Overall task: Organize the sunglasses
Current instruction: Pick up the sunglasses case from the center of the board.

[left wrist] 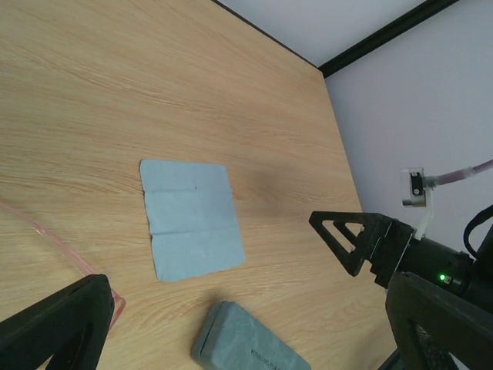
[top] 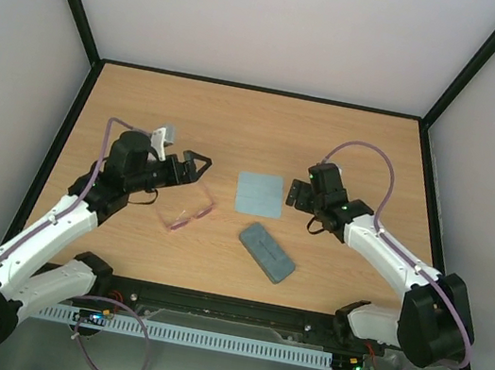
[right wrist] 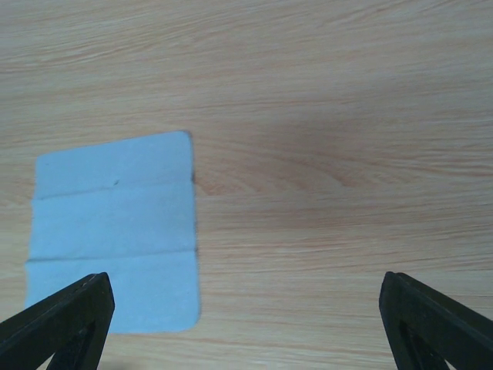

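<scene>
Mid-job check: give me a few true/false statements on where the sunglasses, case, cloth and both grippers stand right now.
1. The case is closed. True.
2. The sunglasses are inside the case. False: they lie on the table, left of the case and apart from it.
3. The left gripper holds the sunglasses. False: it is open and empty, with the sunglasses lying free on the table.
4. The cloth lies flat between the two grippers. True.
5. The right gripper is shut on the cloth. False: it is open, beside the cloth's right edge, gripping nothing.
</scene>
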### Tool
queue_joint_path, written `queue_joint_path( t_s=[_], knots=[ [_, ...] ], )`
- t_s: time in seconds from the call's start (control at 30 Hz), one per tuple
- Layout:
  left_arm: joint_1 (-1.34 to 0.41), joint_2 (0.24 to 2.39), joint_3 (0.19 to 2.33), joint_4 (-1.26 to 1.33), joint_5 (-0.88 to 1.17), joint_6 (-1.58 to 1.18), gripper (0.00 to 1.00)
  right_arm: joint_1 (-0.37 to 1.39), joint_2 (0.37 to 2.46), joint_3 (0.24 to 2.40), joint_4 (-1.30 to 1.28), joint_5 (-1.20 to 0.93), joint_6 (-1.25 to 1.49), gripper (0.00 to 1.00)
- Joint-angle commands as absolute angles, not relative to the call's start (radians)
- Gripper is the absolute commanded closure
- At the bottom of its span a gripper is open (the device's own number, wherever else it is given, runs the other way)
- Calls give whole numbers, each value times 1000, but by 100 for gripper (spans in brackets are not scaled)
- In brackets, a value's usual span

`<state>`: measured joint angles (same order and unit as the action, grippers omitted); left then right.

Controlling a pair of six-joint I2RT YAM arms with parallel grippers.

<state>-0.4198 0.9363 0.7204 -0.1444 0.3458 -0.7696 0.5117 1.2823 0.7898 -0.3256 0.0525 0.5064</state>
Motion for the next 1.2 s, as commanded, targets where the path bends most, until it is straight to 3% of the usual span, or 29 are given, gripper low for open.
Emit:
queue_joint_path(
  t_s=[0.0,0.37,0.7,1.17],
  knots=[
    [-450,894,697,-161,336,-791,1,557,1257,776,-292,-72,531,5],
    [-553,813,631,-244,276,-771,0,706,1177,638,-323,-187,551,0],
    [-555,756,643,-353,226,-804,0,931,1299,724,-407,3,582,0],
    [-560,742,581,-327,215,-788,1,1068,1473,794,-485,114,577,1]
  ],
)
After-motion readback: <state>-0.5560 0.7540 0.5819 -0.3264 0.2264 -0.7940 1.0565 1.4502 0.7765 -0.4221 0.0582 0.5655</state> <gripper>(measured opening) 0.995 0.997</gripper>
